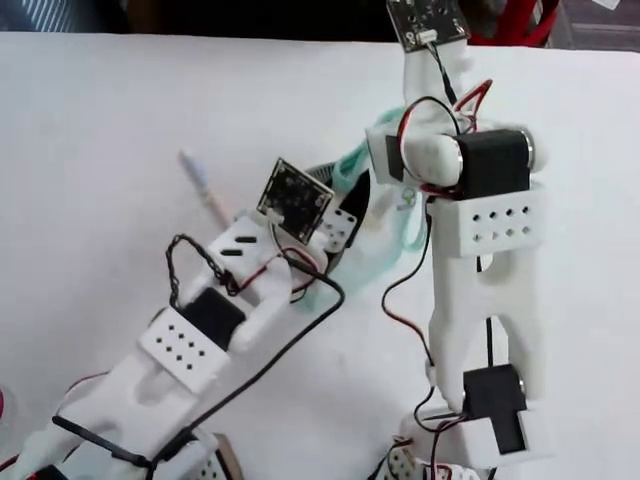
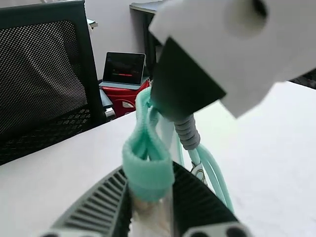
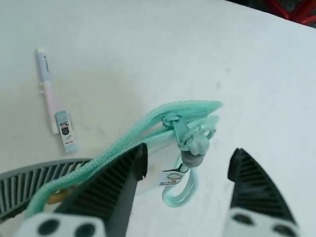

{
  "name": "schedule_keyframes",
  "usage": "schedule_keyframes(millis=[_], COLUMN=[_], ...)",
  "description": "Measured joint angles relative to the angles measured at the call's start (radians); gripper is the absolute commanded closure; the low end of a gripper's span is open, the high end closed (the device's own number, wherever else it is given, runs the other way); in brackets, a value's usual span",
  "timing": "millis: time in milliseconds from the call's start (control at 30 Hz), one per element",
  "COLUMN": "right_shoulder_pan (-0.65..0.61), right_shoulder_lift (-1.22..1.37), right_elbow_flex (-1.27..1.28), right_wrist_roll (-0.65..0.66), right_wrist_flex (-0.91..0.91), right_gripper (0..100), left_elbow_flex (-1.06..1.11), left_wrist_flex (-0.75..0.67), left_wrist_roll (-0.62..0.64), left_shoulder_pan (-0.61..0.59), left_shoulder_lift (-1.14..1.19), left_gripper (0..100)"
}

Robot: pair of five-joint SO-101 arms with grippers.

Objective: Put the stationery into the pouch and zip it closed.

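- Your left gripper [image 2: 148,183] is clamped on one end of the mint pouch [image 2: 147,170]; the pouch stretches from there towards the other arm.
- Your right gripper [image 3: 188,154] has its jaws apart; the mint zipper pull [image 3: 190,159] sits between them.
- The pouch's tag [image 3: 173,177] has print too small to read.
- In the right wrist view you see a pen [image 3: 47,81] on the table [image 3: 123,44], apart from the pouch.

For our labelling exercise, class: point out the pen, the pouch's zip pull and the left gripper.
pen [image 3: 46,84], right wrist view, middle of its barrel.
zip pull [image 3: 195,143], right wrist view, its mint knob.
left gripper [image 2: 149,173], left wrist view, midway between its fingertips, pinching the pouch [image 2: 143,128].
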Motion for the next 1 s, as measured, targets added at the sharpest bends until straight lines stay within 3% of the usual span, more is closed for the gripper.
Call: schedule_keyframes(millis=[200,400,800,867,1000], right_shoulder_pan=[0.005,0.018,0.038,0.038,0.038], right_shoulder_lift=[0.005,0.083,0.006,-0.008,-0.023], right_elbow_flex=[-0.161,-0.169,0.072,0.086,0.101], right_wrist_roll=[-0.043,-0.046,-0.018,-0.018,-0.018], right_wrist_flex=[0.000,0.002,-0.011,-0.011,-0.011], right_gripper=[74.4,74.4,74.4,74.4,74.4], left_elbow_flex=[0.008,0.012,0.018,0.018,0.018], left_wrist_flex=[0.000,0.000,-0.003,-0.003,0.028], left_wrist_roll=[0.000,0.000,-0.002,-0.003,-0.002], left_shoulder_pan=[0.000,0.000,0.005,0.008,0.003], left_shoulder_lift=[-0.002,-0.002,-0.002,-0.002,-0.021], left_gripper=[97,97,97,93,73])
